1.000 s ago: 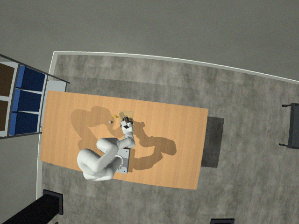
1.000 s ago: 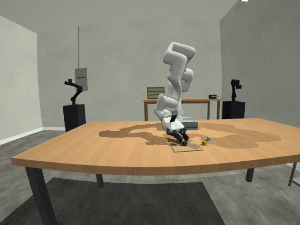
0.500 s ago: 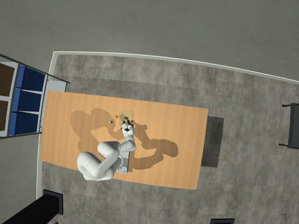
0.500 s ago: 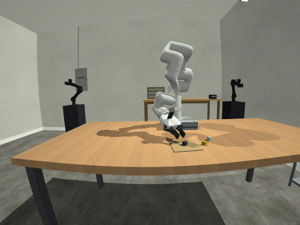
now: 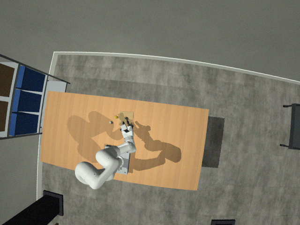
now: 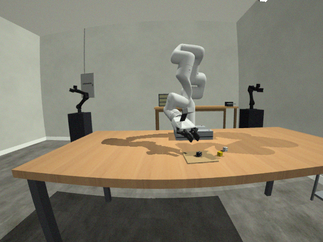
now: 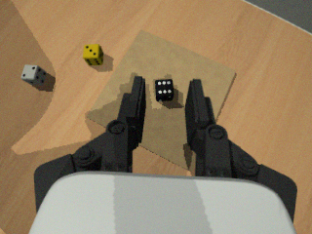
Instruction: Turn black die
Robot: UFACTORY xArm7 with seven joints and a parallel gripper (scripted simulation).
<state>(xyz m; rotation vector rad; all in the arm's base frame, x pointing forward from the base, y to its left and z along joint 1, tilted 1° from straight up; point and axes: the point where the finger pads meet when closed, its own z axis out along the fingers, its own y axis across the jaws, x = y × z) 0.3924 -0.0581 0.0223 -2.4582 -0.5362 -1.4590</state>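
Note:
The black die (image 7: 165, 90) (image 6: 198, 154) (image 5: 125, 118) lies flat on the tan mat (image 7: 205, 68) (image 6: 207, 159) (image 5: 130, 113). In the wrist view the face turned up toward the camera shows six white pips. My gripper (image 7: 166, 92) (image 6: 194, 138) (image 5: 126, 123) hangs above the die, tilted, with its fingers partly apart and nothing between them. In the wrist view the die shows in the gap between the fingertips but lies below them, apart from both. The yellow die (image 7: 93, 54) (image 6: 219, 154) (image 5: 116, 116) and the grey die (image 7: 33, 74) (image 6: 225, 148) (image 5: 110, 122) lie on the bare table beside the mat.
The arm's base (image 6: 206, 134) stands on the wooden table (image 6: 104, 161) behind the mat. A shelf unit (image 5: 21, 99) stands off the table's end. Black stands with small arms (image 6: 79, 122) and a side table (image 6: 224, 108) stand in the room beyond.

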